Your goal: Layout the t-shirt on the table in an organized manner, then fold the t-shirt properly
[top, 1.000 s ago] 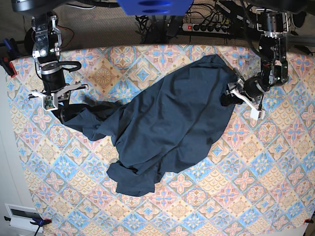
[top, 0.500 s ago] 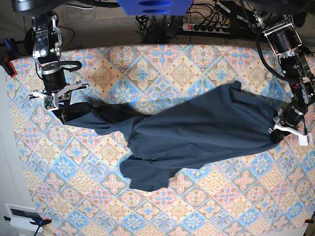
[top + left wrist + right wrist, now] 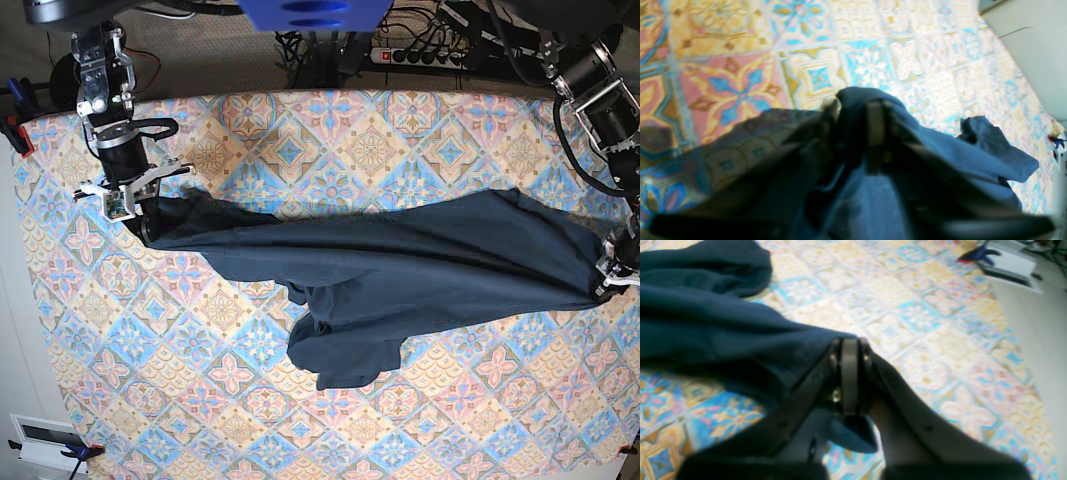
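Stretching is the step in hand: the navy t-shirt [image 3: 400,270] hangs low across the tiled table [image 3: 330,130] as a long band between the two arms, with a loose flap sagging toward the near edge in the middle. The right gripper [image 3: 849,350], at the left of the base view, is clamped on one end of the cloth; its wrist view shows the jaws pressed together with fabric bunched beside and under them. The left gripper [image 3: 857,116], at the far right edge of the base view, has navy cloth draped over and between its fingers, but the wrist view is too blurred to say whether it pinches the shirt or has let go; I cannot tell.

Layout is not done, since the garment is twisted and no sleeve or collar can be made out. Judging from this, the next move calls for lowering the cloth flat and spreading the sagging middle before any fold.
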Robot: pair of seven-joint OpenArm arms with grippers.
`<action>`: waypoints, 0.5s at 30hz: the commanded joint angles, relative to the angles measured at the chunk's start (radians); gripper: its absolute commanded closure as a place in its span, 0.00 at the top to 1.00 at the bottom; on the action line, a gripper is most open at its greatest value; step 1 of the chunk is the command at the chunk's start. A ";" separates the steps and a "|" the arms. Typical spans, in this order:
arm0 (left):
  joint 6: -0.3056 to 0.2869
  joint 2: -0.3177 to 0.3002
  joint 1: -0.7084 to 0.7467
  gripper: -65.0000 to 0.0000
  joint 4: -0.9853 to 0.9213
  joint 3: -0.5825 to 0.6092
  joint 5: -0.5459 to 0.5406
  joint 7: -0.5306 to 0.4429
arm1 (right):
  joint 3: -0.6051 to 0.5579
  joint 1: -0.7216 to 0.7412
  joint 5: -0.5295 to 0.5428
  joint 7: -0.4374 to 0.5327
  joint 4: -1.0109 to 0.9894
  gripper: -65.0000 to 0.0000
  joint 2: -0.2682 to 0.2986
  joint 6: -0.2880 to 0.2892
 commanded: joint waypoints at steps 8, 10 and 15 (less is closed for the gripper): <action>-0.012 -0.032 0.146 0.83 0.081 -0.007 -0.069 -0.057 | -0.060 0.009 0.001 0.028 0.014 0.01 0.014 -0.004; -0.012 -0.032 0.217 0.83 0.155 -0.007 -0.110 -0.056 | -0.060 0.010 0.001 0.007 0.013 0.01 0.014 -0.004; -0.012 -0.018 0.444 0.83 0.402 -0.006 -0.200 -0.048 | -0.060 0.010 0.001 -0.052 0.010 0.01 0.014 -0.004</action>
